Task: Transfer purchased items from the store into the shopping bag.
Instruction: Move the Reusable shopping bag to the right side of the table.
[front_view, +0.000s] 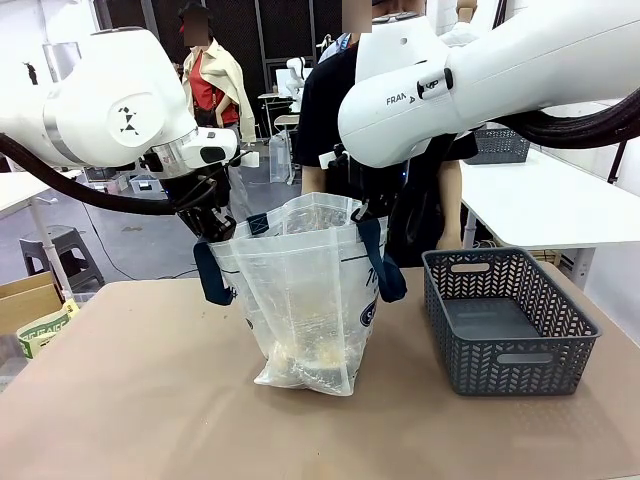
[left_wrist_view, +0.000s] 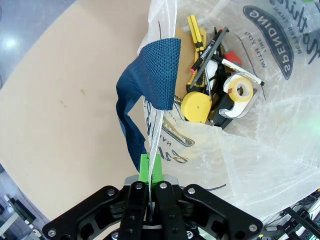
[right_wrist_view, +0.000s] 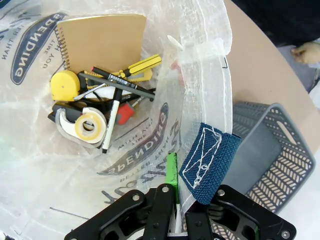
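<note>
Tan tabletop (front_view: 120, 400) | shopping bag (front_view: 300, 300) upright | basket (front_view: 505, 320) just R of bag, empty | notebook (right_wrist_view: 102, 42), tape measure (right_wrist_view: 65, 85), tape dispenser (right_wrist_view: 82, 125), pens (right_wrist_view: 111, 117) in bag | L claw (left_wrist_view: 150, 167), R claw (right_wrist_view: 177, 185) pinched tight on bag rim | transfer looks done

We see a rounded white left arm (front_view: 110, 115) and right arm (front_view: 500, 75), the latter lettered "FRA", thick black cables (front_view: 70, 190), black green-padded fingers (left_wrist_view: 150, 167), silver screws (left_wrist_view: 137, 186).

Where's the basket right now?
In the front view the basket stands upright on the table at the robot's right, just beside the bag with a small gap between; the right wrist view shows it past the bag's blue handle.
</note>
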